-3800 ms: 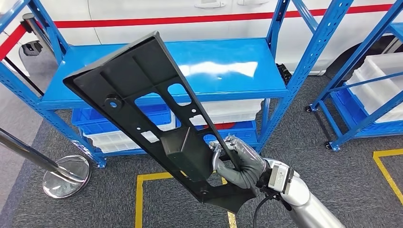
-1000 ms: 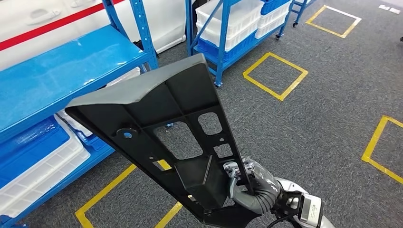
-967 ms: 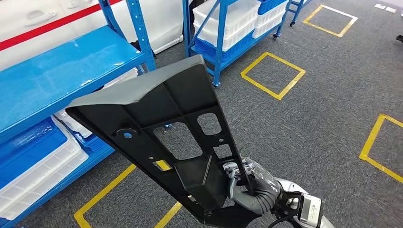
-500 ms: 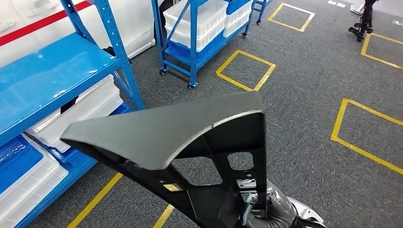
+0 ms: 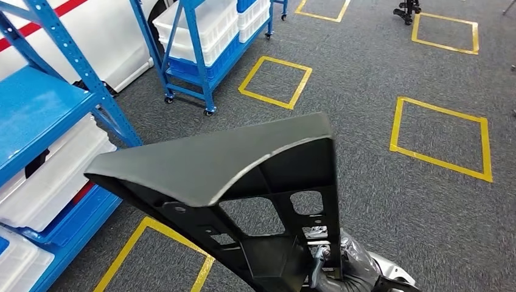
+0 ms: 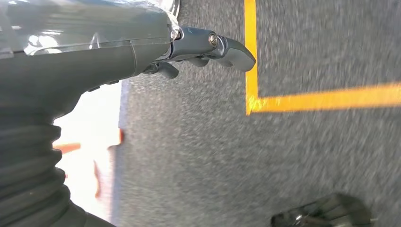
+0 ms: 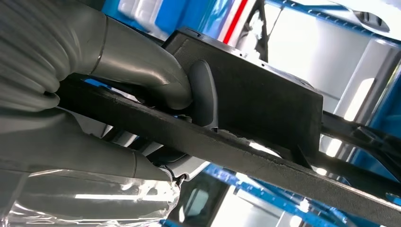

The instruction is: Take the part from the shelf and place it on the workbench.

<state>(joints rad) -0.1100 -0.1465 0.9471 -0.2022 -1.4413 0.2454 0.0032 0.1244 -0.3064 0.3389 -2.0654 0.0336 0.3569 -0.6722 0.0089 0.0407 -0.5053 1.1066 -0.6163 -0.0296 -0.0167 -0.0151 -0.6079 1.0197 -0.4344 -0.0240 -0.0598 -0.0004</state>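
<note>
Grey carpet with yellow floor squares, blue shelf at 9 o'clock: my right hand grips the black part at 6 o'clock, left hand empty, fingers loosely apart; pickup done, workbench placement remains.

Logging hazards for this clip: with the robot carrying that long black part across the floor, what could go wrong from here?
1. The right hand grips the black part only near one end, so the long free end could lever it loose.
2. That end sticks out toward the blue shelf and the wheeled rack; a turn might clip them.
3. The part fills much of the head view, hiding the floor ahead. The left hand hangs free, giving no support.
</note>
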